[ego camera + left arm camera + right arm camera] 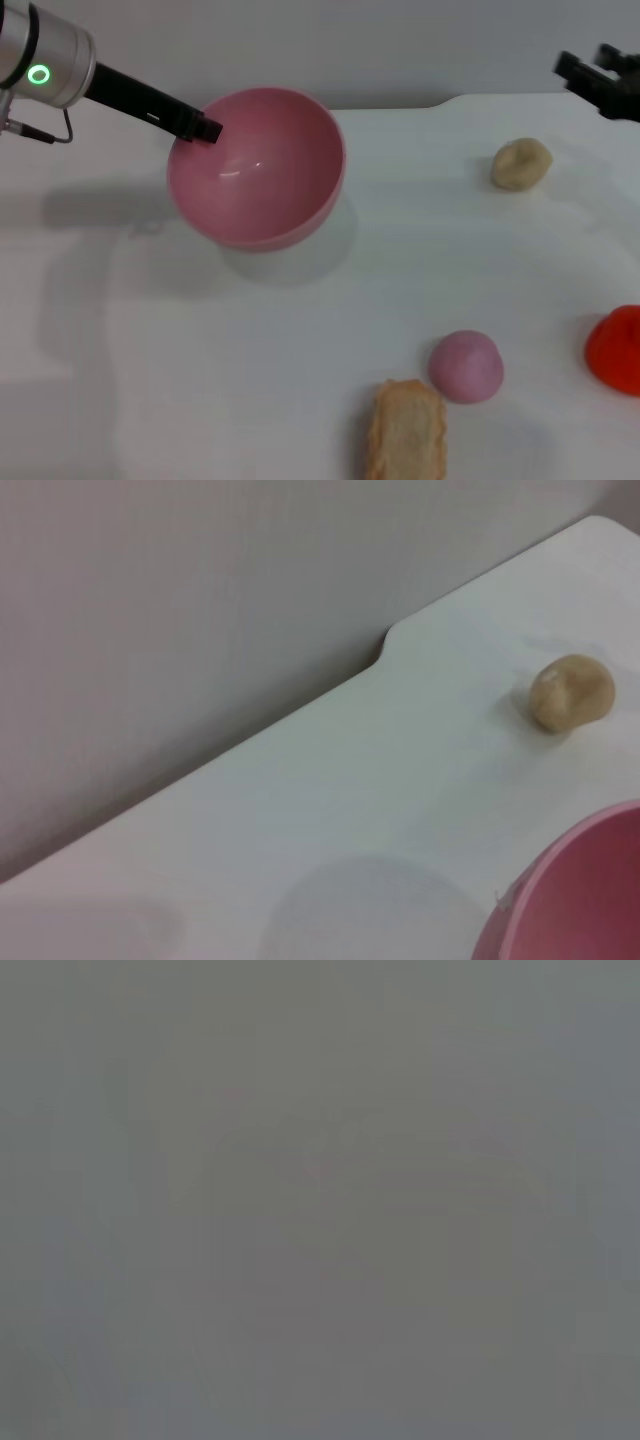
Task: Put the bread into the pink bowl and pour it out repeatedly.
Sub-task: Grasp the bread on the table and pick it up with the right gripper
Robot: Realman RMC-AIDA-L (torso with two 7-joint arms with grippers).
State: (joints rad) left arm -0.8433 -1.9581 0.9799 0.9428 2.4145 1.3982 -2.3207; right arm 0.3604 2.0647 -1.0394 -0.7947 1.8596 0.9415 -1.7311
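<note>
Left gripper clamped on the pink bowl rim, bowl tilted, empty.
Bread lies near the white table front edge, cut off, touching a pink dome. Grey wall behind. Right gripper moving far right; fingers unclear, its wrist view blank grey.

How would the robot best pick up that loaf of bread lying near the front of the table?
Probably from straight above, pincer closing across the narrow middle of the bread. It lies flat and long on the table, so its two long sides are open; the pink dome sits close by its far right corner.
</note>
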